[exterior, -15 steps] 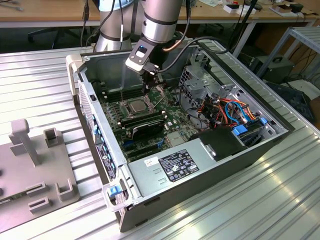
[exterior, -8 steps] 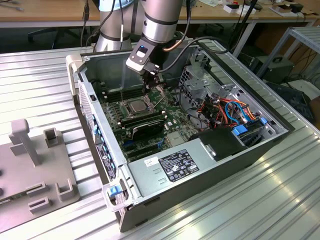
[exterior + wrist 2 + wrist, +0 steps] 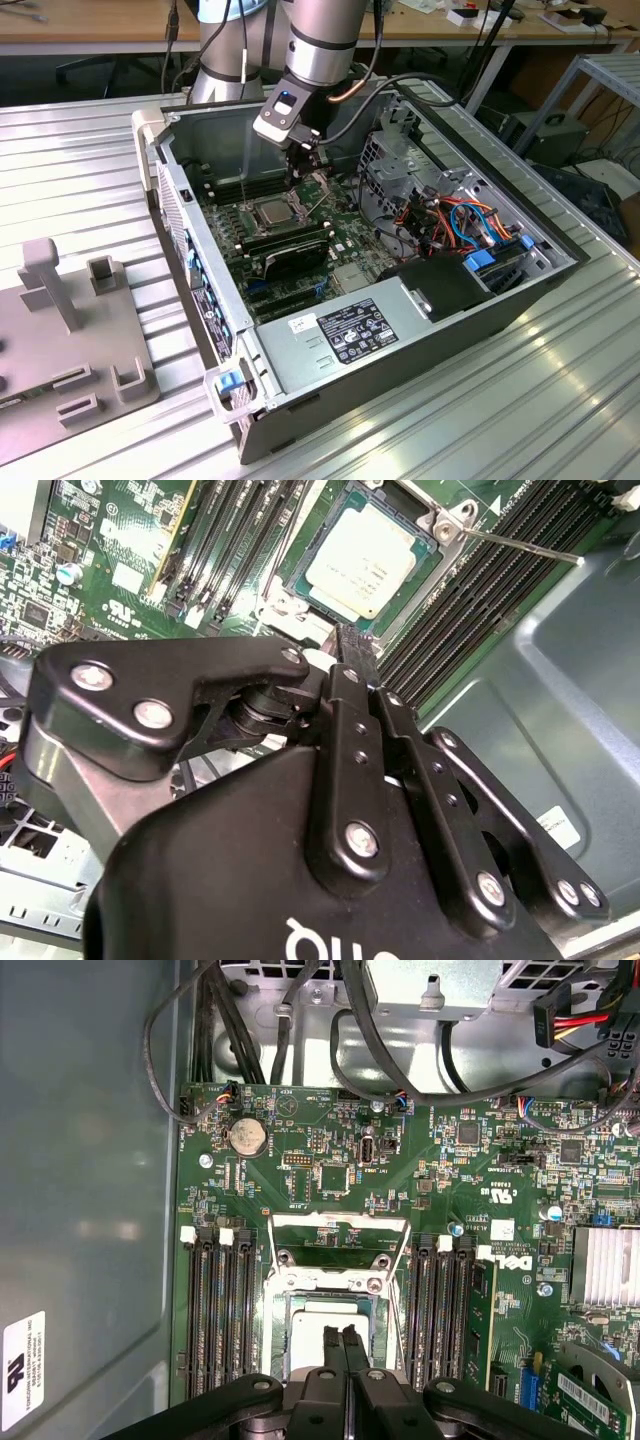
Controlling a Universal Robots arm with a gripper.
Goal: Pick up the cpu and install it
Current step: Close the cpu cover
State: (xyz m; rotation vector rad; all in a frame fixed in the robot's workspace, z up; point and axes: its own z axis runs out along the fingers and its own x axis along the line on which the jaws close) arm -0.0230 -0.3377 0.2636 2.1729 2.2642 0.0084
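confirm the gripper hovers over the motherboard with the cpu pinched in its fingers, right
No. The gripper hovers over the motherboard, but its fingers are shut on nothing; the second wrist view shows the cpu lying in its socket.

The cpu (image 3: 372,562) has a dull silver metal top. The gripper (image 3: 342,1338) is matt black with shiny screws (image 3: 362,838). The table (image 3: 520,400) is shiny ribbed metal.

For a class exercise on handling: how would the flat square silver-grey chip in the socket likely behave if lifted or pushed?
The flat square silver-grey chip looks rigid, so it probably won't flex. Its smooth metal top may be slippery. Seated flat in the metal-framed socket, it likely resists sideways pushes and cannot roll.
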